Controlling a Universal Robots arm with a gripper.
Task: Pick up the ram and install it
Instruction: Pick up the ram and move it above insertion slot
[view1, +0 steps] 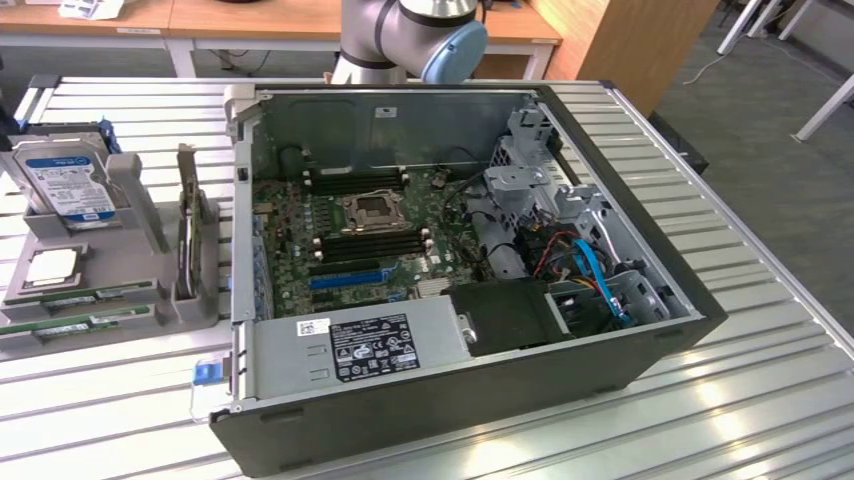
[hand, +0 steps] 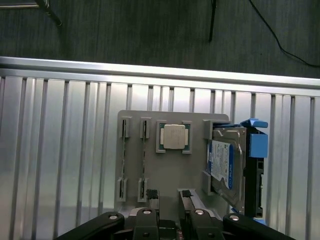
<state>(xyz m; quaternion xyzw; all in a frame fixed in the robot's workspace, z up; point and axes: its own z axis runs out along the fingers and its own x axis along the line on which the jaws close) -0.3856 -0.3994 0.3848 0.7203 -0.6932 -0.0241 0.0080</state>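
Big slatted metal table (view1: 761, 400) here, with the open computer case (view1: 441, 425) lying on its side and the motherboard (view1: 360, 235) facing up. Beside the case, on the exterior view's left, sits a gray tray (hand: 170, 170) holding a blue-labelled hard drive (hand: 222, 165). Both ram sticks (hand: 144, 160) are parked side by side in the tray's slots. The end effector (hand: 169, 194) hangs over the tray edge near them, fingers apart, gripping nothing. The processor chip (hand: 174, 136) sits between ram and drive.

The ribbed metal table (view1: 747, 400) bears an open computer case (view1: 467, 425) and a grey tray (hand: 170, 172).
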